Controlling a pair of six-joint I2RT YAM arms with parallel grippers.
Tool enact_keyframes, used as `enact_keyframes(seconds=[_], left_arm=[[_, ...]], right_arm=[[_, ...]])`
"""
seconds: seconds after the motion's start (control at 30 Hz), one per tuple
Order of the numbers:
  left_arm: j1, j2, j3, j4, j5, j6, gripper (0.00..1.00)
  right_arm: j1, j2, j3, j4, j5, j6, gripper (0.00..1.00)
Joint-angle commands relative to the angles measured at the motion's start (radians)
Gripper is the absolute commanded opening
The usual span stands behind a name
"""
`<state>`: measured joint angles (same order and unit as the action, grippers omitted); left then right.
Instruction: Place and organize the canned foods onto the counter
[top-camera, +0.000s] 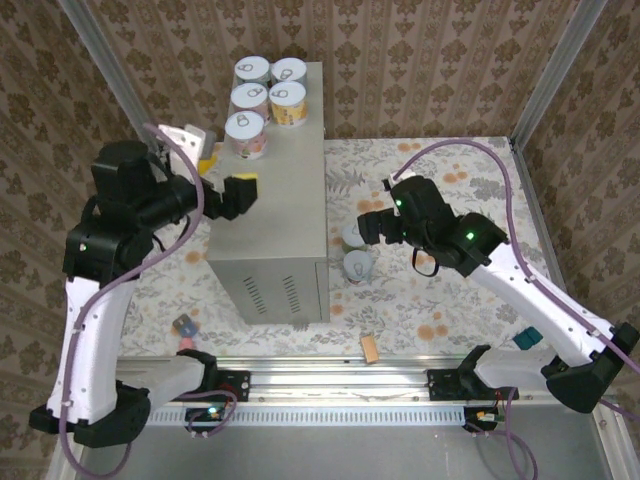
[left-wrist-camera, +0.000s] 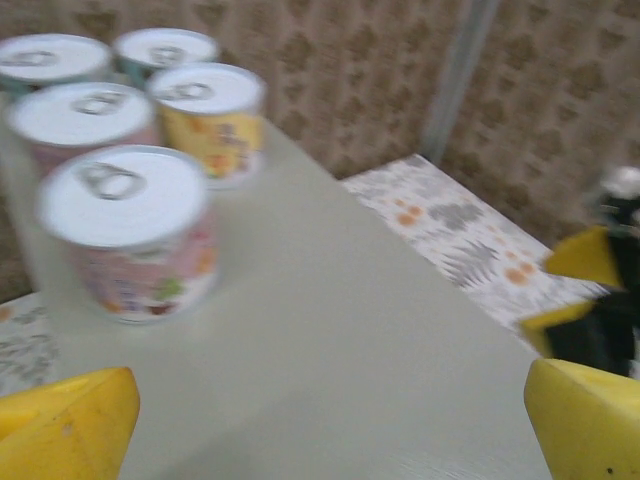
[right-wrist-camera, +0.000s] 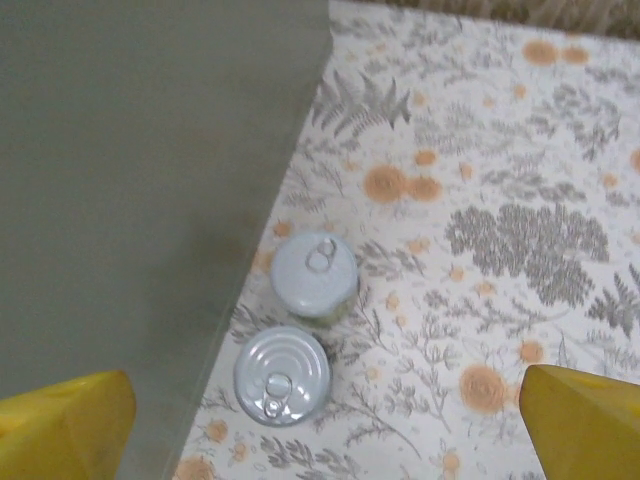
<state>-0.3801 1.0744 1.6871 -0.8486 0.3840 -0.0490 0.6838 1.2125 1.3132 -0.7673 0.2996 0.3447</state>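
Observation:
Several canned foods stand grouped at the far end of the grey counter (top-camera: 285, 200), the nearest one pink-labelled (top-camera: 245, 132). In the left wrist view that pink can (left-wrist-camera: 130, 230) is closest, with a yellow can (left-wrist-camera: 212, 120) behind it. My left gripper (top-camera: 238, 197) hovers open over the counter's bare top (left-wrist-camera: 330, 330), apart from the cans. Two more cans (top-camera: 357, 236) (top-camera: 358, 266) stand on the floral floor by the counter's right wall. My right gripper (top-camera: 372, 226) hangs open above them; both lids (right-wrist-camera: 313, 273) (right-wrist-camera: 282, 375) lie between its yellow fingertips (right-wrist-camera: 585, 425).
A small blue-grey object (top-camera: 184, 325) lies on the floor left of the counter. A brown block (top-camera: 369, 349) sits near the front rail. The white and yellow parts at my left wrist belong to my gripper. Metal frame posts (top-camera: 560, 60) bound the patterned walls.

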Motion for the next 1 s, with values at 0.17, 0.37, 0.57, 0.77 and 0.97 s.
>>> enact_keyframes(seconds=[0.17,0.37,0.57,0.77,0.97], left_arm=[[-0.248,0.024,0.026,-0.126,-0.002,0.009,1.00],[-0.444,0.082,0.054,-0.148,-0.135,0.037,1.00],[-0.595,0.171,0.139,-0.199,-0.281,0.081,1.00],[-0.683,0.231,0.173,-0.187,-0.312,0.114,1.00],[-0.707,0.257,0.172,-0.165,-0.333,0.125,1.00]], right_arm=[[-0.002,0.024,-0.159,0.050,-0.047,0.117,1.00],[0.033,0.062,-0.295,0.174,-0.050,0.130,1.00],[0.093,0.118,-0.399,0.294,-0.031,0.152,1.00],[0.109,0.200,-0.442,0.396,-0.048,0.163,1.00],[0.109,0.288,-0.431,0.465,-0.045,0.156,1.00]])
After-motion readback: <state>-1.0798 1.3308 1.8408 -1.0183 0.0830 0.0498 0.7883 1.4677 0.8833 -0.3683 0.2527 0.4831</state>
